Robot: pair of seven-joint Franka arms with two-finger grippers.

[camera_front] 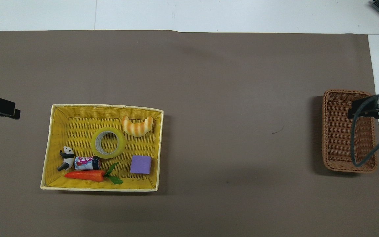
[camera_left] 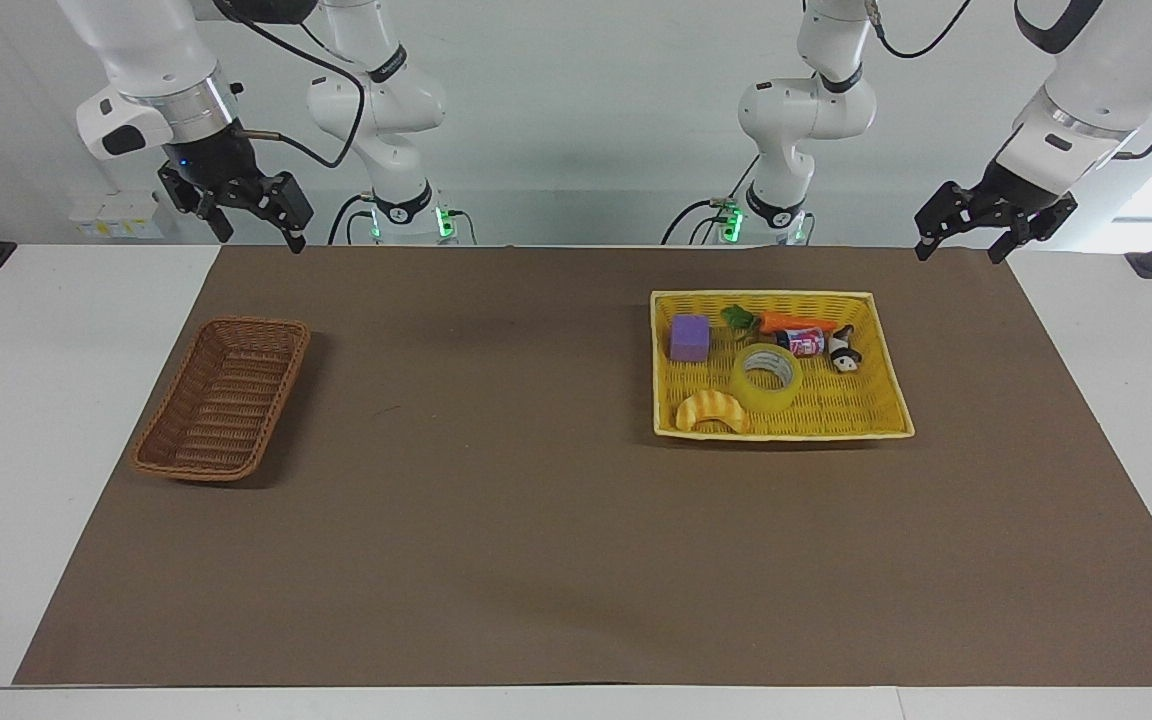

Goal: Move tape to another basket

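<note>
The tape (camera_left: 767, 377), a translucent yellow roll with a grey core, lies flat in the yellow basket (camera_left: 891, 400); it also shows in the overhead view (camera_front: 108, 143). The brown wicker basket (camera_left: 221, 398) stands empty at the right arm's end of the table. My left gripper (camera_left: 957, 254) hangs open and empty in the air, over the mat's corner beside the yellow basket, apart from the tape. My right gripper (camera_left: 261, 241) hangs open and empty in the air, over the mat's edge at the brown basket's end.
In the yellow basket with the tape lie a croissant toy (camera_left: 711, 411), a purple cube (camera_left: 690, 338), a carrot (camera_left: 786, 322), a small can (camera_left: 802, 343) and a panda figure (camera_left: 843, 350). A brown mat (camera_left: 536, 520) covers the table.
</note>
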